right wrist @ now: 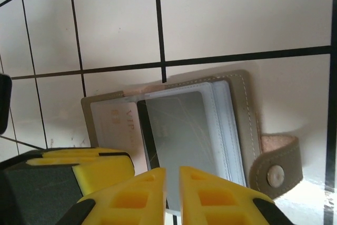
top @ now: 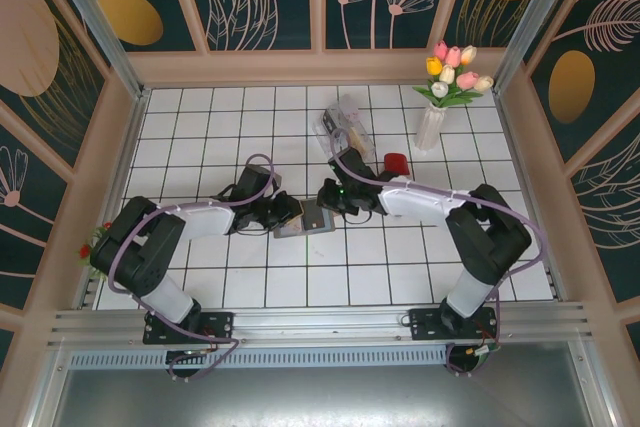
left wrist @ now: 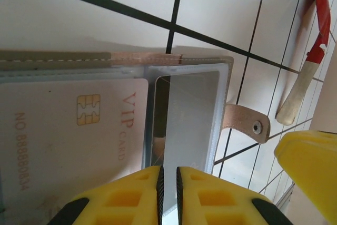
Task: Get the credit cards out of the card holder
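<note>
The card holder (top: 312, 219) lies open on the white tiles between both grippers, its snap strap (left wrist: 247, 122) sticking out to one side. A pale VIP card (left wrist: 63, 130) sits in its clear sleeves, beside a grey card (left wrist: 187, 114) in another sleeve. My left gripper (left wrist: 168, 183) is slightly open over the edge of that grey card's sleeve. From the opposite side my right gripper (right wrist: 172, 188) hovers slightly open above the same sleeve stack, over the grey card (right wrist: 181, 135). In the top view the left gripper (top: 290, 215) and right gripper (top: 330, 202) almost meet over the holder.
A clear plastic box (top: 345, 127) lies behind the holder, with a small red object (top: 396, 162) to its right. A vase of tulips (top: 432, 122) stands at the back right. Wooden walls ring the tiled floor. A red-and-cream tool (left wrist: 310, 51) lies near the box.
</note>
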`<move>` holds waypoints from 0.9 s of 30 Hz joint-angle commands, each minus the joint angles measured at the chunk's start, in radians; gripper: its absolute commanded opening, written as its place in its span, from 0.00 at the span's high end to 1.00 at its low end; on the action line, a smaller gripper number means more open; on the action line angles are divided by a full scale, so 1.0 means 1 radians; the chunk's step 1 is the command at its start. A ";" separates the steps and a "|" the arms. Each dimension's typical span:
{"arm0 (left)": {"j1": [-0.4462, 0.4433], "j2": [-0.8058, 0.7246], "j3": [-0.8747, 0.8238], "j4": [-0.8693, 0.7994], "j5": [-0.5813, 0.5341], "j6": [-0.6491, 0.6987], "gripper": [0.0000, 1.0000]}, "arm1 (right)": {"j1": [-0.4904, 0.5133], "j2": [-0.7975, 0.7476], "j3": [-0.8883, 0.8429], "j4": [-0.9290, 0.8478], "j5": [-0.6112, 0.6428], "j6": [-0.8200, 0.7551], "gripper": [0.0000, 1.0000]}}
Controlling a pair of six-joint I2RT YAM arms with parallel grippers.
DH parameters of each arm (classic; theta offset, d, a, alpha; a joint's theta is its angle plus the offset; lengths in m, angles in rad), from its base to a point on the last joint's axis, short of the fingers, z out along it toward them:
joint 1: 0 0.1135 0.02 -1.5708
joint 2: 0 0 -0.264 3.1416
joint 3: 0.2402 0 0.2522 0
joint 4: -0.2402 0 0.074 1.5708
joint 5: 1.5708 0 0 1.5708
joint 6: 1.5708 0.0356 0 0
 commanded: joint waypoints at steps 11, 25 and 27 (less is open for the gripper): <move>-0.005 0.047 0.046 -0.051 0.000 0.006 0.77 | 0.007 0.101 0.038 -0.043 -0.022 -0.007 0.83; -0.005 0.072 0.050 -0.023 0.052 0.040 0.77 | 0.006 0.144 0.012 -0.057 -0.023 0.001 0.83; -0.004 0.072 0.055 -0.010 0.062 0.040 0.76 | 0.007 0.144 0.009 -0.054 -0.025 0.003 0.83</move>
